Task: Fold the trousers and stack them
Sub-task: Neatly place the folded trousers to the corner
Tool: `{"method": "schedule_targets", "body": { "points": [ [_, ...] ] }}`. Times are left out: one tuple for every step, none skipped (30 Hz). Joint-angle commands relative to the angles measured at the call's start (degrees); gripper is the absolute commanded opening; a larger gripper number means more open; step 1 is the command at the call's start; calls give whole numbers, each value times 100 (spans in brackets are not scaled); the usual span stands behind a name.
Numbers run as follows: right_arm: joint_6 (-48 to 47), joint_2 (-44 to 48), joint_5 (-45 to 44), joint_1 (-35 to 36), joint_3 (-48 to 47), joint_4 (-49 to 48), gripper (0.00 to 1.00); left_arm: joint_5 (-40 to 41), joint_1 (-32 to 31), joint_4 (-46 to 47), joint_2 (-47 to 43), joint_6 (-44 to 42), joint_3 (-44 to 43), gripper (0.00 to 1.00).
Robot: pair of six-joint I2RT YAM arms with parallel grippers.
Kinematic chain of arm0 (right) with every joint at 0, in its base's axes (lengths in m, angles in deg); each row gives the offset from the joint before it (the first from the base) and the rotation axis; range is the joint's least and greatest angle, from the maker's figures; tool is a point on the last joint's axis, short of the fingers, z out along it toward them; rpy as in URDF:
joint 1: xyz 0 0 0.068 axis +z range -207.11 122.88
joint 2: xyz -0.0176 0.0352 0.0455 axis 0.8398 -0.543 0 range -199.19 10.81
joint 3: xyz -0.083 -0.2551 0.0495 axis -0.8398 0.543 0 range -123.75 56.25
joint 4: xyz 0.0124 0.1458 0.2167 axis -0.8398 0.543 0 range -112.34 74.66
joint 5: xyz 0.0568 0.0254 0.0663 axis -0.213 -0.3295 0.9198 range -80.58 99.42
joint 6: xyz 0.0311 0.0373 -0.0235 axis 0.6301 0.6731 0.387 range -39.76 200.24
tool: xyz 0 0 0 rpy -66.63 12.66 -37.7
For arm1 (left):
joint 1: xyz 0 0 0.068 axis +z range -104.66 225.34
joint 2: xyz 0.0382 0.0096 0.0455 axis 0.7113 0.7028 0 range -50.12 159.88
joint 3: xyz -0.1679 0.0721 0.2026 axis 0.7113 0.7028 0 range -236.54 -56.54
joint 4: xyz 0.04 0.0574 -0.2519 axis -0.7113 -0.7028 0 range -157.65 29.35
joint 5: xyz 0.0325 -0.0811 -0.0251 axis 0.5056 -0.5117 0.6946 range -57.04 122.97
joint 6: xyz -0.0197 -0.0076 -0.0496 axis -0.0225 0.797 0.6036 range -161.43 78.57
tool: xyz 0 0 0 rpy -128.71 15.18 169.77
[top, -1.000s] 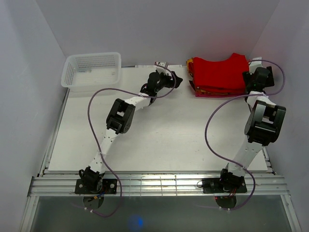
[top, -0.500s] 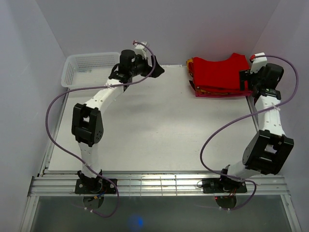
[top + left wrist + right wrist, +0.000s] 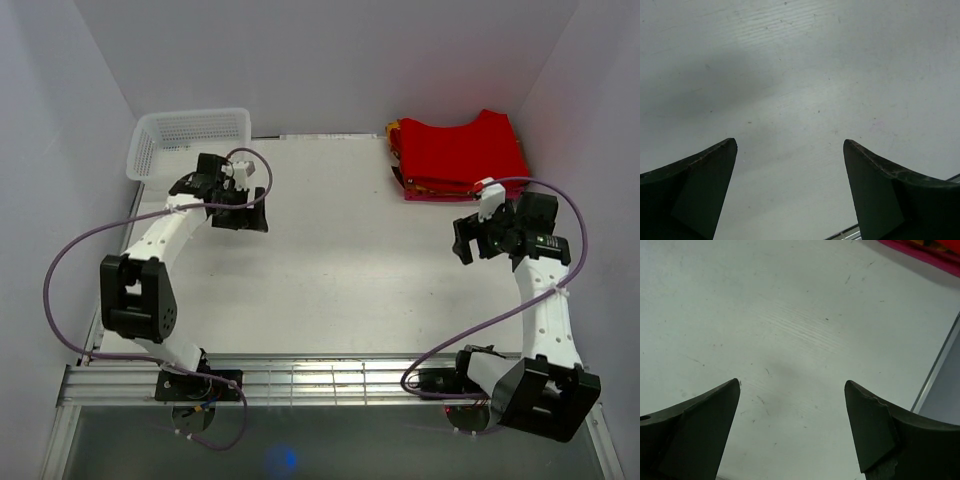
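Note:
The red trousers lie folded on top of a stack of folded garments at the table's back right. A strip of the stack's edge shows at the top right of the right wrist view. My left gripper is open and empty over the bare table at the left, in front of the basket. My right gripper is open and empty over the table, in front of the stack and apart from it. Both wrist views show spread fingers with only tabletop between them.
A white mesh basket stands at the back left corner. Beneath the trousers lie other folded garments, with an orange-yellow patterned edge and a pink bottom edge. White walls close in the table on three sides.
Both arms have drawn back from the far edge toward the near side. The left gripper swung left and down past the basket; the right gripper left the stack's right side. The stack stays put.

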Motion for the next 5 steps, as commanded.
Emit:
{"method": "schedule_targets", "body": {
  "points": [
    [-275,548,70,222,370,243,90,45,-125,30,-1031,-400,425,98],
    [-284,629,35,257,432,243,90,36,-125,47,-1232,-391,653,98],
    [-266,699,17,327,494,252,90,1,-125,74,-1330,-382,742,98],
    [-223,795,9,337,538,252,90,-16,-125,152,-1409,-382,804,98],
    [-66,822,0,337,538,235,90,-25,-125,162,-1462,-365,813,98]
  ]
}}
